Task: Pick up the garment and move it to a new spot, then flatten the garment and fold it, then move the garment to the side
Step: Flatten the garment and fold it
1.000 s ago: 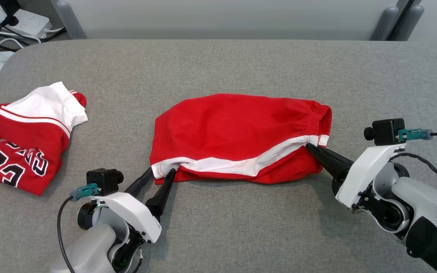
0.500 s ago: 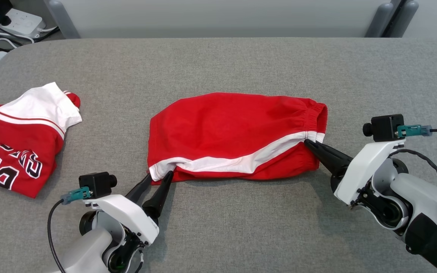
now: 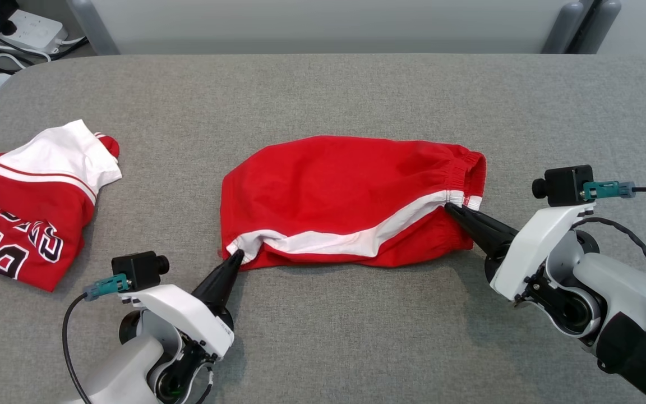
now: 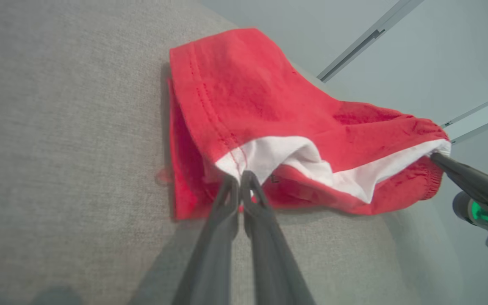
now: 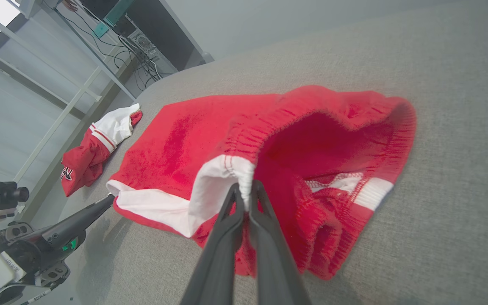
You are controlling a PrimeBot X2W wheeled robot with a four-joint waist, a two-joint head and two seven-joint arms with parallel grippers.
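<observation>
Between left hand (image 3: 237, 253) and right hand (image 3: 447, 206), pinched shorts (image 3: 345, 191) lie.

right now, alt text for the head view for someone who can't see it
A pair of red shorts with a white stripe lies on a grey table, the left gripper shut on the hem corner and the right gripper on the waistband. A crumpled red jersey lies at the far left.

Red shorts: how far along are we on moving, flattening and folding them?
Done, apparently: the red shorts lie in the middle of the table, roughly spread, waistband bunched. In hand: the left gripper is shut on the white hem corner and the right gripper on the white stripe at the waistband, both along the near edge. Left: flattening them, the fold, then moving them aside.
</observation>
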